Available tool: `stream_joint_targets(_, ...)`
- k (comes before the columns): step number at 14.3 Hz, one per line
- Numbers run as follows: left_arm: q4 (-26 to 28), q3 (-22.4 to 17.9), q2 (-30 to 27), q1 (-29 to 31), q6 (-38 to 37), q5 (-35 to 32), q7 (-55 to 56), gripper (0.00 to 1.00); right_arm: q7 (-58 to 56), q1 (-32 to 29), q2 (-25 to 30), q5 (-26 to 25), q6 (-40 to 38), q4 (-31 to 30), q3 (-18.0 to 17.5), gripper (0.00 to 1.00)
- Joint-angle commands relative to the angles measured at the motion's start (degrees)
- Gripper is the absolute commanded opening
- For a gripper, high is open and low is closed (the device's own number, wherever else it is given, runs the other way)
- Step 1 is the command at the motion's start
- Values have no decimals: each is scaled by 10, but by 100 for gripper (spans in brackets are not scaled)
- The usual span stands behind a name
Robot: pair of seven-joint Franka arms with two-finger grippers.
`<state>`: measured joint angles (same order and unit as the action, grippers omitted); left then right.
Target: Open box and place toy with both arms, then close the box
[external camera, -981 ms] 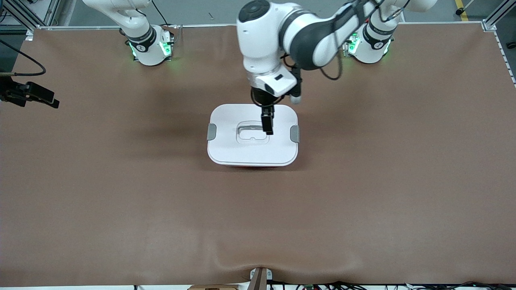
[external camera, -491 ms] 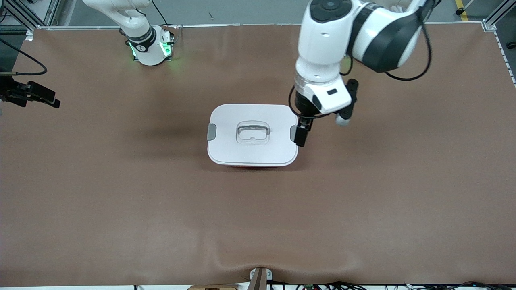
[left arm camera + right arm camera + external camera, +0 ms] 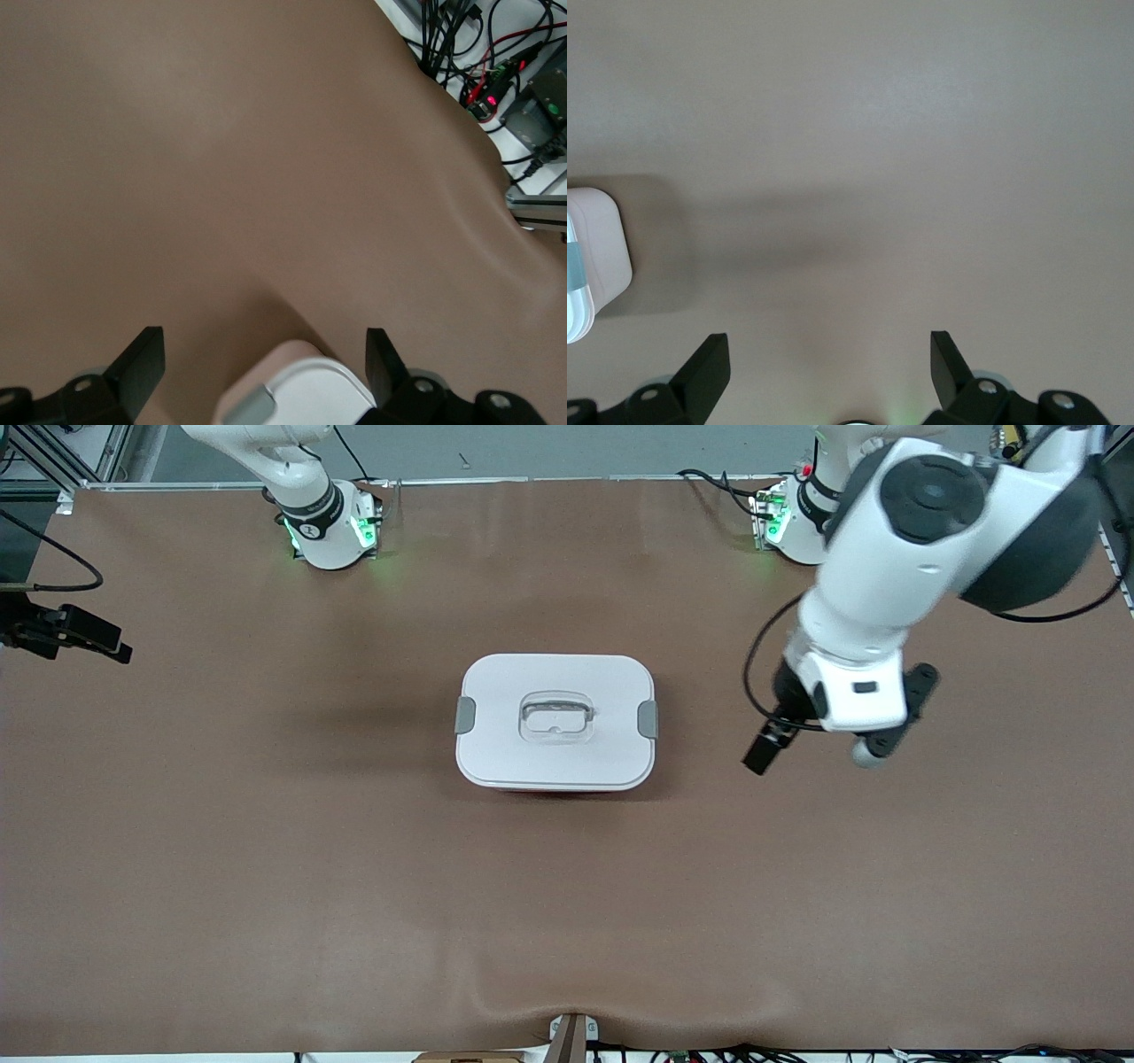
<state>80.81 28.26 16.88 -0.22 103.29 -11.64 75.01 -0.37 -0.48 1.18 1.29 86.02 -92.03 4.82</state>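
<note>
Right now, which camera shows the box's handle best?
The front view: it looks down on the whole white lid of the box, with the clear handle in the middle. The left wrist view and right wrist view catch only a lid corner, no handle.

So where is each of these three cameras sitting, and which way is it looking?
Front view: high across the table, facing both arm bases; it shows the closed box and the left claw over bare table beside it.
Left wrist view: on the left arm, looking down past its open claw at the table and a box corner.
Right wrist view: on the right arm, looking down past its open claw.
All three show the box.
</note>
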Motion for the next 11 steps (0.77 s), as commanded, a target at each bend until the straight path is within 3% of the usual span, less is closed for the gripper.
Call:
stream_joint_targets(1, 1, 7, -20, 48, -19, 24, -84, 100, 10, 2, 11, -2, -4, -2, 0, 100)
stream_joint_targets(5, 8, -4, -57, 79, -50, 46, -182, 100, 10, 2, 12, -2, -4, -1, -1, 100)
stream_joint_targets(11, 42, -155, -146, 19, -154, 79, -440, 100, 10, 2, 12, -2, -4, -2, -1, 100)
